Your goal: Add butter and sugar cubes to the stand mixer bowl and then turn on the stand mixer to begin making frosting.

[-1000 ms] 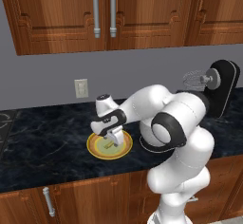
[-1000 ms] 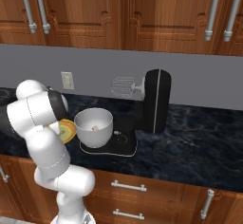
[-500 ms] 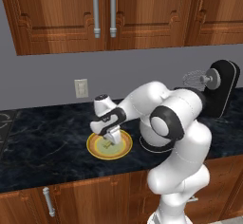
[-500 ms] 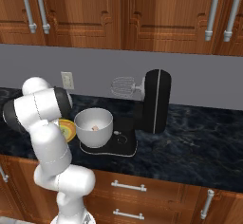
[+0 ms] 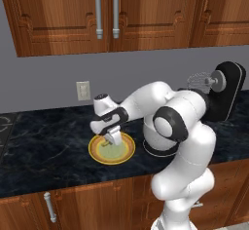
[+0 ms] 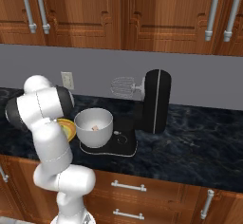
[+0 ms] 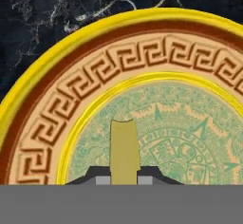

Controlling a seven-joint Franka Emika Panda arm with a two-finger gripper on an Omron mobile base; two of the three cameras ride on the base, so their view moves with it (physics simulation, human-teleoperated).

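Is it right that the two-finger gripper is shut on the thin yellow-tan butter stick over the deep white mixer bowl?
Not quite. The gripper is shut on the thin yellow-tan butter stick, but over the round patterned yellow plate, not over the bowl, as the hand view shows.

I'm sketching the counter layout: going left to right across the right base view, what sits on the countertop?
Plate → stand mixer bowl, with a small piece lying inside it → stand mixer, its whisk raised above and just right of the bowl.
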